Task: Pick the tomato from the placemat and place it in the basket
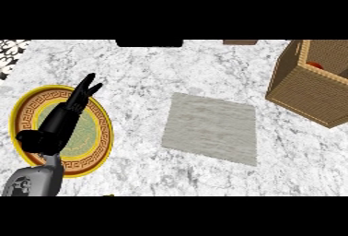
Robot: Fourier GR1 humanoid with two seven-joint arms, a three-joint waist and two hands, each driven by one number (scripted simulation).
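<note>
Marble counter (170, 64) fills our whole view, white with grey veining, and we take it from the biggest thing down. Over at two o'clock stands the wicker basket (309, 99), tall-walled, open at the top and running off the right edge. Inside it, just behind the near wall's rim, we catch a small patch of red: that is the tomato (314, 65), sitting within the basket and mostly hidden by the near wall. At the centre of the counter lies the grey placemat (211, 126), flat, a little skewed, well apart from the basket and with nothing resting on it.

Swing to nine o'clock and we have the round plate (27, 115), gold-rimmed with a patterned brown band and a pale green middle. Over it hangs our left hand (62, 120), black, coming up from the grey forearm at seven o'clock. Its fingers (85, 90) are straight and pointing toward twelve o'clock, spread only narrowly, holding nothing at all. We cannot tell whether it touches the plate or floats above it.

At twelve o'clock a dark block (149, 43) sits against the top edge, and just right of it a small brown object (240, 42), both too cut off to name. Our right hand shows nowhere.
</note>
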